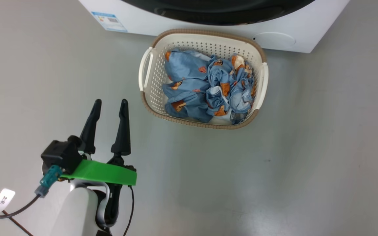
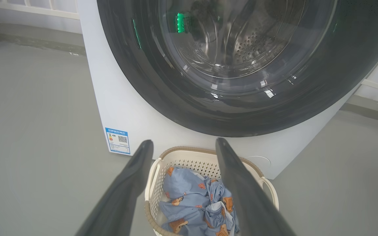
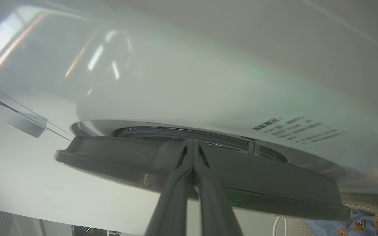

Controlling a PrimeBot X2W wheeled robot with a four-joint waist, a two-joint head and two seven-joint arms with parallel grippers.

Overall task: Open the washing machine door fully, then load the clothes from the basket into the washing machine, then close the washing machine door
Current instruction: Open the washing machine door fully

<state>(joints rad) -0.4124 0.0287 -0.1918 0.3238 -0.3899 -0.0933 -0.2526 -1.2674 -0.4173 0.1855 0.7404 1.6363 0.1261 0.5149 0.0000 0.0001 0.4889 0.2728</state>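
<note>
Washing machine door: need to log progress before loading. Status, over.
Right tool shut at grey inner rim of door; left tool open beside basket. Door partly open, not fully. Clothes in basket; nothing seen blocking the swing.

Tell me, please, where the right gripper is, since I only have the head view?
Observer: In the right wrist view, the right gripper has its tips at the dark grey rim of the washing machine door.
Operator: Is it open?
Observer: No, its two fingers are pressed together.
Operator: Is the door clear of the opening?
Observer: It doesn't look so. In the left wrist view the door appears to cover the opening, and the steel drum shows through its glass.
</note>
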